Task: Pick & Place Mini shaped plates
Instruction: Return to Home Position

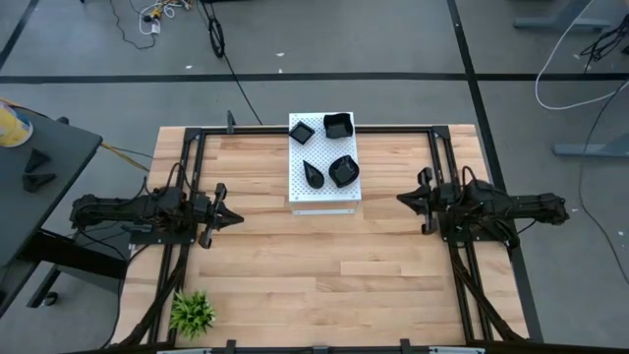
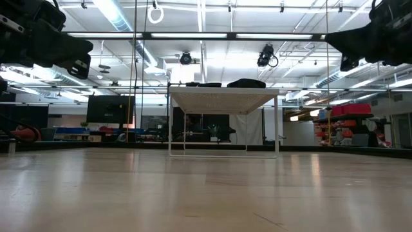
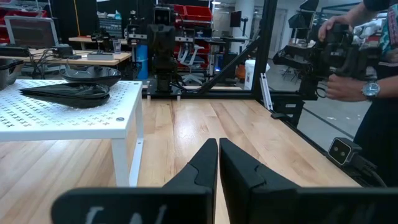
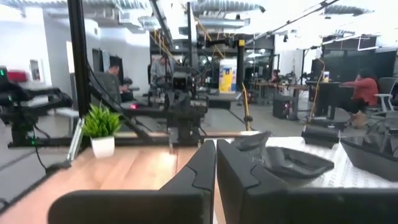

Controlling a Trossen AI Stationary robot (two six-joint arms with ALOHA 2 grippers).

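Observation:
Several small glossy black plates rest on a white perforated board (image 1: 324,165) raised on legs at the table's far middle: a square one (image 1: 338,125), a diamond-like one (image 1: 301,133), a teardrop (image 1: 314,174) and a rounded one (image 1: 344,171). The left wrist view shows the teardrop plate (image 3: 68,93) lying on the board; the right wrist view shows a plate (image 4: 292,160) too. My left gripper (image 1: 234,218) hovers shut at the table's left, well off the board. My right gripper (image 1: 403,198) hovers shut at the right, also apart from it.
A small green plant (image 1: 193,313) in a white pot stands near the table's near-left corner. Black frame rails (image 1: 432,157) run along the table's sides. A person's hands (image 3: 348,87) work at equipment beyond the table's near edge. Bare wood lies between the arms.

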